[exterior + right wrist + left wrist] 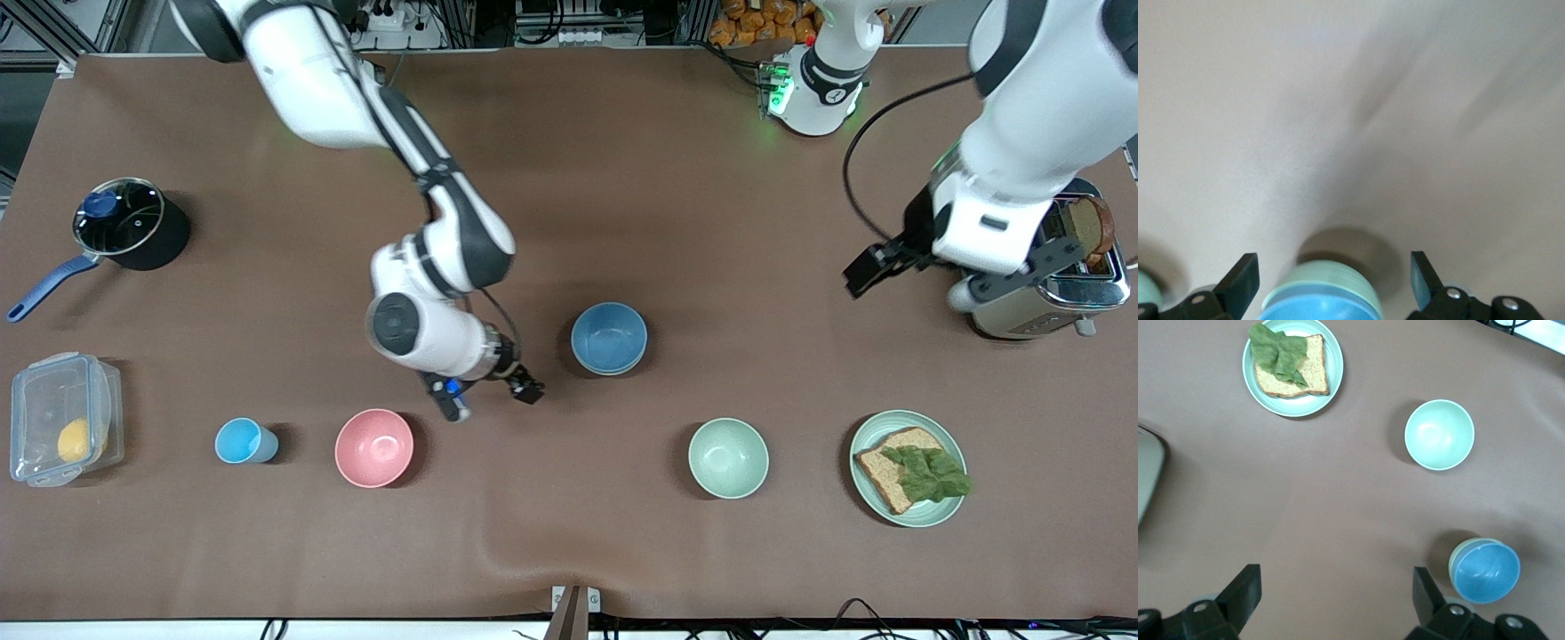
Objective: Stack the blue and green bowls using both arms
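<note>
A: Blue bowl (609,338), round and matte sky-blue, sits nested inside the sage green bowl (1458,555), whose rim shows just under it. Where are the hands?

B: Right hand (487,398) is low over the brown worktop (622,178), fingers spread wide, holding nothing. The stacked bowls sit just beside it, toward the left arm's end of the worktop. A round pink bowl (374,447) lies near that hand toward the right arm's end.

A: And the other one?

B: Left hand (867,271) hangs high over bare worktop, fingers wide apart and empty, beside a silver toaster (1049,298). The stack is well apart from it, toward the right arm's end. A pale mint bowl (728,458) and a mint plate (951,508) carrying bread with a lettuce leaf (925,471) also lie below this hand's camera.
</note>
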{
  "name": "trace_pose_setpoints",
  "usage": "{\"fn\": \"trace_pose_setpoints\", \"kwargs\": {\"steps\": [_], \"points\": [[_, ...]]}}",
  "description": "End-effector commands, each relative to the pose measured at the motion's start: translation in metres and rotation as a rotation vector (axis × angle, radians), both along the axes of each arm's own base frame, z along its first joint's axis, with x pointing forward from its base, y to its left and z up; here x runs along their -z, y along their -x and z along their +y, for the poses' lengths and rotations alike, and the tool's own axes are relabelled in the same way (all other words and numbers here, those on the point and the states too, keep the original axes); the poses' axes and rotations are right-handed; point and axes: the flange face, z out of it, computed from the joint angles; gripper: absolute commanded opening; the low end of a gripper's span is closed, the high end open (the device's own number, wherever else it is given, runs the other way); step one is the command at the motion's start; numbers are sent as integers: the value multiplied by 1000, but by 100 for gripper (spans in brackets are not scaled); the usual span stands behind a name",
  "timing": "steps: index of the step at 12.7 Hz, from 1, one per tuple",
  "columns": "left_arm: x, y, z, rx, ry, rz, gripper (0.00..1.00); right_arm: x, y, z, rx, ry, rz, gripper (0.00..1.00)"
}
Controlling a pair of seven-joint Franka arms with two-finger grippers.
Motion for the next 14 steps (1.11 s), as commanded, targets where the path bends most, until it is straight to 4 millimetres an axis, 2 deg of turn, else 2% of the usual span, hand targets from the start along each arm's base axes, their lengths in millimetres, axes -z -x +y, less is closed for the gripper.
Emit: {"fn": "trace_pose_setpoints", "kwargs": {"steps": [1,3,5,6,7,8,10,14], "points": [[-33,1,31,71,-31,7,100,-42,12,-60,-156,-31,34,100],[-34,-1,50,102,-35,19,100,-76,14,-106,-294,-72,73,100],[-34,0,61,134,-39,36,100,-119,17,-165,-441,-79,61,100],[-35,0,64,160,-38,38,100,-139,21,-188,-524,-64,43,100],[-48,8,67,179,-49,23,100,-152,26,-209,-582,-34,41,100],[-60,15,61,206,-49,1,100,-166,30,-234,-641,-14,43,100],[-58,21,48,234,-55,11,100,-194,45,-275,-761,4,10,100],[-55,22,52,246,-49,50,100,-239,57,-344,-903,70,-73,100]]}}
